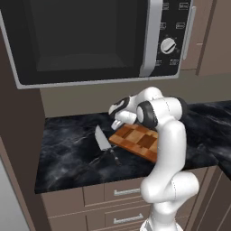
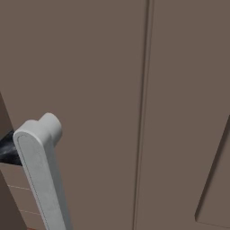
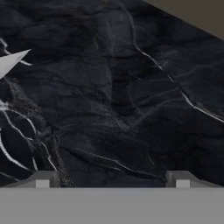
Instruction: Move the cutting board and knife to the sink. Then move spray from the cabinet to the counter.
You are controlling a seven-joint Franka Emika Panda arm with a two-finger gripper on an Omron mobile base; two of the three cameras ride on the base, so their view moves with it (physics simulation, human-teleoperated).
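1. The gripper (image 3: 112, 179) has its jaws wide apart, with nothing between them, above the counter (image 1: 67, 153).
2. The knife (image 1: 103, 140) lies at frame centre, just beside the board (image 1: 137, 142).
3. Risk: descending here, the fingers close on bare counter, because the knife tip sits far left in the hand view.
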